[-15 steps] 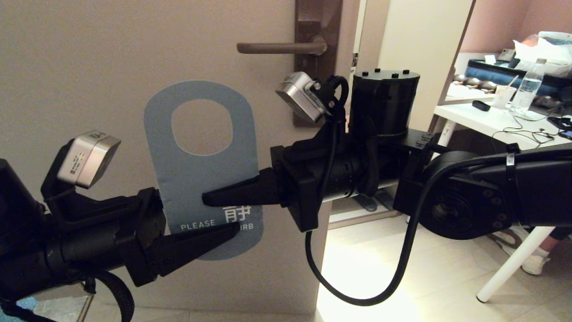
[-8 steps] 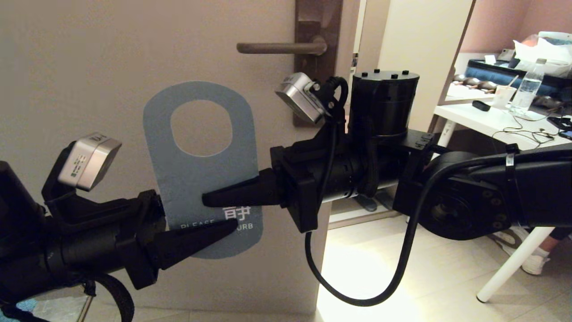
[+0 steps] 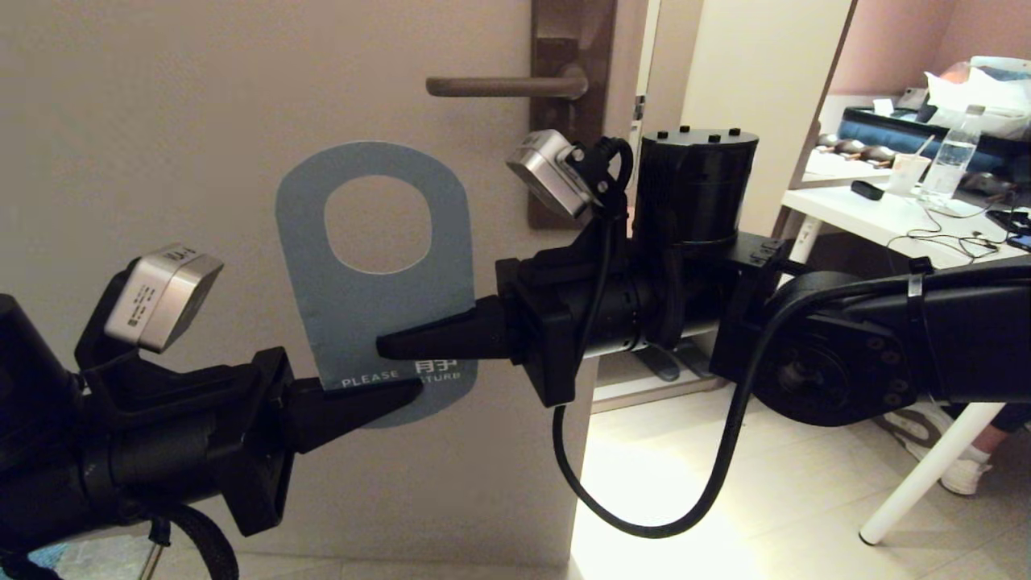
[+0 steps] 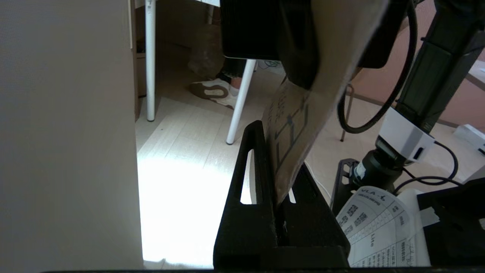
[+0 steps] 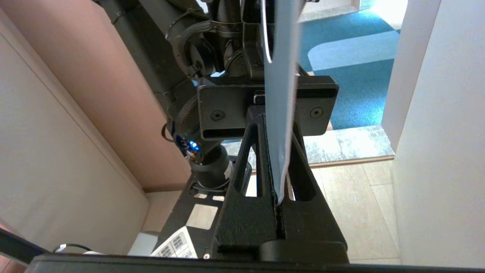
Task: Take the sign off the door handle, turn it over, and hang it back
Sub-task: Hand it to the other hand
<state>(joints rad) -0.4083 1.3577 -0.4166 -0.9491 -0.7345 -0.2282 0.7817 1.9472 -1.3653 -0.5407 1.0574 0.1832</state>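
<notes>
Now we are holding the sign [image 3: 374,306] off the door handle [image 3: 503,84], just below it, blue side facing us. Our left claw [image 3: 395,395] and right claw [image 3: 395,346] are both pinching it. We are not yet hanging it back.

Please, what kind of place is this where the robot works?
Probably a hotel room doorway. The sign is a blue "please do not disturb" type door hanger, held below the door handle, and a white desk with a water bottle stands beyond the door.
</notes>
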